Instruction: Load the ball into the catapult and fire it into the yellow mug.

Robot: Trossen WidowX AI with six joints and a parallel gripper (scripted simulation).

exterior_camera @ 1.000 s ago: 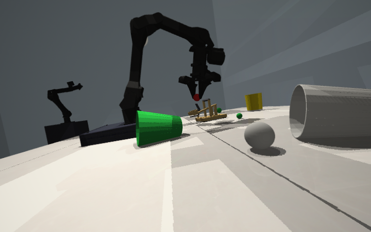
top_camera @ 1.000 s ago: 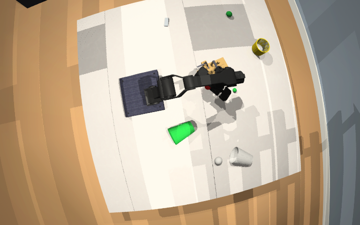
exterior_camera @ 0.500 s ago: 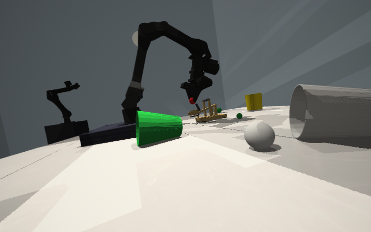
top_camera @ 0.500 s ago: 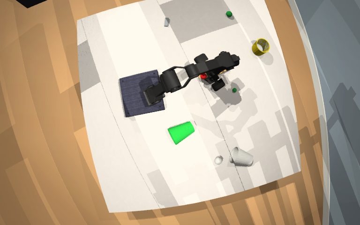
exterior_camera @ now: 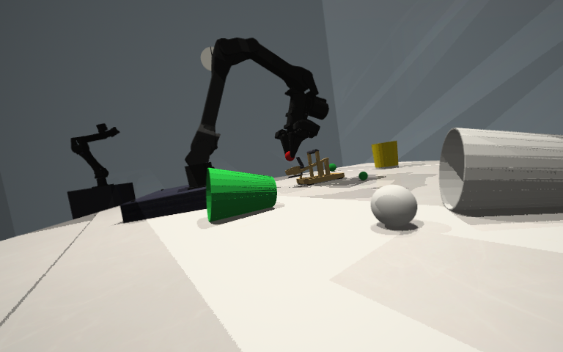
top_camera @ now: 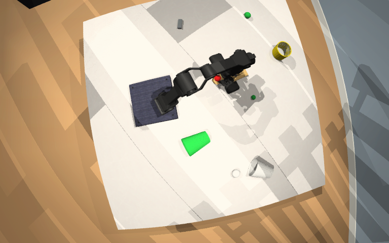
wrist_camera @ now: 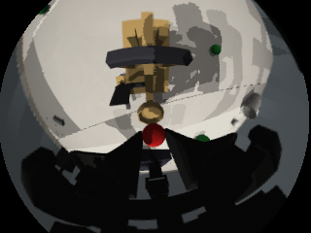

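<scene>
My gripper (exterior_camera: 289,156) (wrist_camera: 153,132) is shut on a red ball (top_camera: 217,78), held at the fingertips above the table. The wooden catapult (top_camera: 241,75) (exterior_camera: 319,178) (wrist_camera: 157,83) stands under my arm, partly hidden in the top view. Its round cup (wrist_camera: 151,113) (exterior_camera: 292,170) is just beyond the ball in the wrist view, and in the exterior view the ball is a little above the cup. The yellow mug (top_camera: 277,53) (exterior_camera: 385,155) stands upright at the table's far right, beyond the catapult's front end.
A green cup (top_camera: 195,143) (exterior_camera: 245,195) and a clear grey cup (top_camera: 265,169) (exterior_camera: 506,174) lie on their sides, with a white ball (top_camera: 235,173) (exterior_camera: 393,205) between them. Small green balls (top_camera: 253,97) (top_camera: 247,14) and a grey block (top_camera: 180,23) lie around the catapult.
</scene>
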